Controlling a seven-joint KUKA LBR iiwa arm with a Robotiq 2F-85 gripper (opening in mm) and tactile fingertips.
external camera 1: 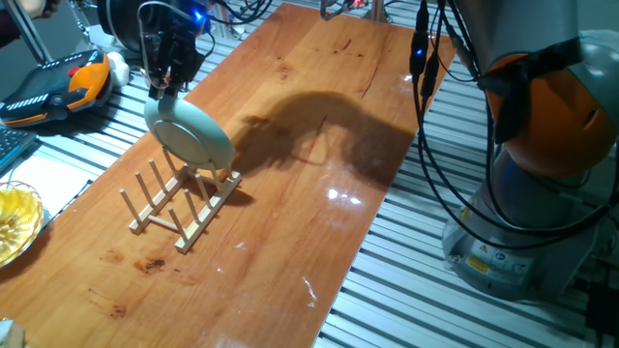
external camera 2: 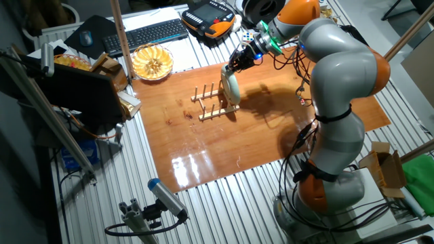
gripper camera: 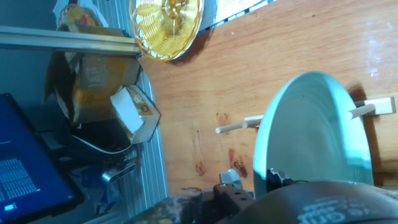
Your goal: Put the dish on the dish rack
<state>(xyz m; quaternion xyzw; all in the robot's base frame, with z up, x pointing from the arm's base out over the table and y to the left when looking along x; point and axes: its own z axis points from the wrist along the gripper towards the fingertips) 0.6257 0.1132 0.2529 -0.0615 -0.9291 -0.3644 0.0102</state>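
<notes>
- You have the dish by its upper rim in the gripper; the jaws are part open around the edge, which the hand view confirms, with the plate filling the space right below the fingers.
- The dish hangs tilted, its lower edge down among the pegs at the end of the dish rack nearest the arm. Whether it already bears on the slats, you cannot tell from these views.
- As a judgement: pick-up and carry are done and the plate is at the slot. What is left is to settle it between two pegs, let go, and lift clear.
- The dish is a round, shallow plate, pale mint-green, glossy enough to catch the light along its rim, so you may find it slippery in a rim grip.
- The dish rack is light bare wood: thin upright dowels in two rows on crossed flat slats, a low and light frame that could shift if you nudge it.
- Under the rack, the table is varnished, reddish wood with a sheen.
- Beyond the rack's far end, off the board, sits a yellow translucent ribbed bowl.
</notes>
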